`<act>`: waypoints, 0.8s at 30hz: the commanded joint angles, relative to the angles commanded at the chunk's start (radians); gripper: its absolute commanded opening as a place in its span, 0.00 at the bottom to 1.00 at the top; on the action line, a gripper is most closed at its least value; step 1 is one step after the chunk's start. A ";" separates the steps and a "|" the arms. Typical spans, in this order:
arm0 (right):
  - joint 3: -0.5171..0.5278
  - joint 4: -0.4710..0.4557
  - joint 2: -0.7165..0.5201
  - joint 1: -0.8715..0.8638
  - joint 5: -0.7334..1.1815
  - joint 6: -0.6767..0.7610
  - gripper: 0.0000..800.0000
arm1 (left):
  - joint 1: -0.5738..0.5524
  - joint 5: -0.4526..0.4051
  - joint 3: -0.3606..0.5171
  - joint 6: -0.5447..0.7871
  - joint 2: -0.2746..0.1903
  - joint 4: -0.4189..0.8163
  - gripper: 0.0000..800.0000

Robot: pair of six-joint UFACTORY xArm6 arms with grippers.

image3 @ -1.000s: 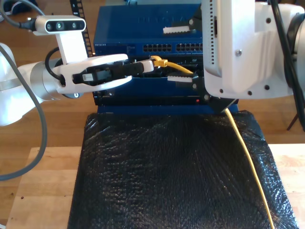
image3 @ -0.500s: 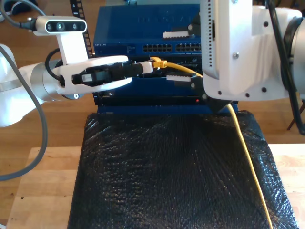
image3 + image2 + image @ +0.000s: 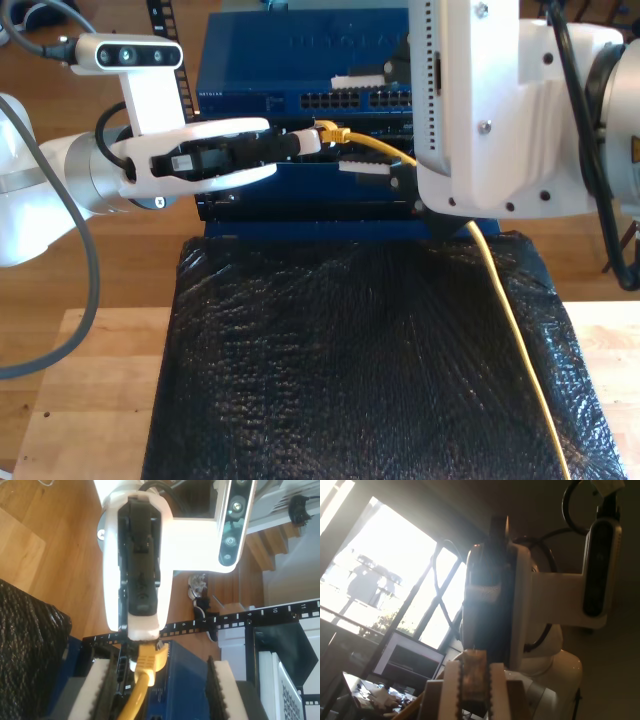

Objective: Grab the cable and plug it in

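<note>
**Yellow cable pinched in mid-air, one set of fingers closed, one spread**

Black crinkled sheeting point(image 3: 360, 360) covers most of the pale wooden table point(image 3: 90, 400) in the exterior view. Behind it stands a blue network switch point(image 3: 300, 60) with rows of ports across its front, stacked on darker units.

The second arm's white housing bulks large at the exterior view's right. My second gripper point(image 3: 365, 120) points at the switch face with its fingers point(image 3: 362, 168) spread wide, gripping nothing. In the second wrist view the same gripper point(image 3: 160, 690) shows serrated pads on either side of the cable, well apart from it.

The first arm reaches in from the exterior view's left, with a grey camera bar mounted above the wrist. My first gripper point(image 3: 305, 141) has its fingers closed on the plug end of the cable, in mid-air, away from the dark unit below the blue switch. In the first wrist view, my first gripper point(image 3: 474, 680) has its toothed pads pressed against a small brownish piece.

The cable point(image 3: 520, 340) runs from that plug point(image 3: 330, 130) toward the exterior view's right, passes behind the second arm, then trails down across the black sheeting to the lower edge. Its yellow boot point(image 3: 147, 662) sits just beneath the first gripper's tips. The plug is not seated in a port.
</note>
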 joint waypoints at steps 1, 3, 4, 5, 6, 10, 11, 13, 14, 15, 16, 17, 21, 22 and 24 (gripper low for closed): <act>0.000 0.000 0.000 0.000 0.000 0.000 0.55 | 0.000 0.000 0.000 0.000 0.000 0.000 0.00; 0.000 0.000 0.000 0.000 -0.002 0.000 0.53 | 0.000 0.000 0.000 -0.002 0.000 0.002 0.01; 0.000 0.000 0.000 0.000 0.000 0.000 0.52 | 0.000 0.000 0.000 -0.003 0.000 0.002 0.01; 0.002 0.000 0.000 0.002 -0.002 0.000 0.50 | 0.000 0.002 0.002 -0.006 0.000 0.002 0.01; 0.002 0.000 0.000 0.002 -0.002 0.000 0.49 | 0.000 0.002 0.002 -0.012 0.000 0.002 0.01; 0.002 0.000 0.000 0.002 -0.002 0.000 0.47 | 0.000 0.002 0.000 -0.031 0.000 0.002 0.01; 0.002 0.000 0.000 0.002 -0.002 0.000 0.44 | 0.000 0.002 0.000 -0.031 0.000 0.002 0.01; 0.003 0.000 0.000 0.003 -0.002 0.000 0.43 | 0.000 0.002 0.002 -0.034 0.000 0.002 0.01; 0.003 0.000 0.000 0.005 -0.002 0.000 0.43 | 0.000 0.002 0.002 -0.037 -0.002 0.002 0.01; 0.003 0.000 0.000 0.008 0.000 0.000 0.43 | 0.000 0.002 0.003 -0.041 0.000 0.002 0.01; 0.003 0.000 0.000 0.009 0.000 0.000 0.43 | 0.002 0.002 0.003 -0.044 0.000 0.002 0.01; 0.003 0.000 0.000 0.011 -0.002 0.000 0.43 | 0.002 0.002 0.005 -0.046 -0.002 0.002 0.01; 0.003 0.000 0.000 0.014 -0.002 0.000 0.43 | 0.002 0.002 0.006 -0.051 0.000 0.000 0.01; 0.003 0.000 0.000 0.014 -0.002 0.000 0.43 | 0.002 0.002 0.006 -0.052 0.000 0.000 0.01; 0.003 0.000 0.000 0.015 -0.002 0.000 0.43 | 0.002 0.002 0.006 -0.054 -0.002 0.000 0.01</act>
